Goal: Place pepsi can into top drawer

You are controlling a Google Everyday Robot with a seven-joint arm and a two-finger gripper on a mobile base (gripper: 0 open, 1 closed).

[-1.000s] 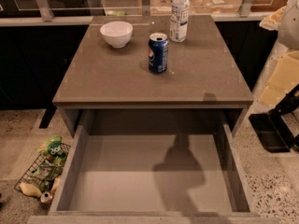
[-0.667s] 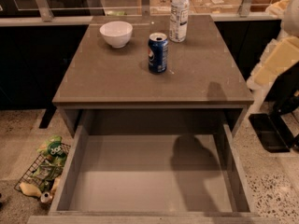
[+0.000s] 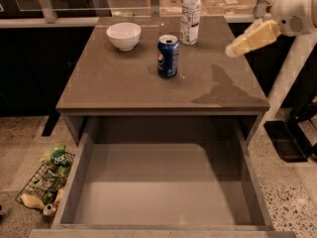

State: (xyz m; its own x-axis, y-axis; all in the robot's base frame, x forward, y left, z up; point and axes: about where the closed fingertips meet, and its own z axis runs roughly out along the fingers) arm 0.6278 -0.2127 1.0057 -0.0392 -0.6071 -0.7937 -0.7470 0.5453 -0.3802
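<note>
The pepsi can (image 3: 168, 56) stands upright on the grey-brown cabinet top (image 3: 124, 83), near its middle. It is dark blue with a silver top. The top drawer (image 3: 161, 182) is pulled wide open below the cabinet's front edge, and its flat grey bottom is bare. My gripper (image 3: 233, 49) hangs above the right side of the cabinet top, to the right of the can and apart from it. It holds nothing.
A white bowl (image 3: 124, 35) sits at the back left of the top. A clear plastic bottle (image 3: 190, 15) stands behind the can. A wire basket of packets (image 3: 47, 180) lies on the floor at the left. My white arm (image 3: 297, 11) is at the upper right.
My arm has swung to the left, from beside the cabinet's right edge to above its top. Its shadow has moved from the drawer onto the top. The can has not moved.
</note>
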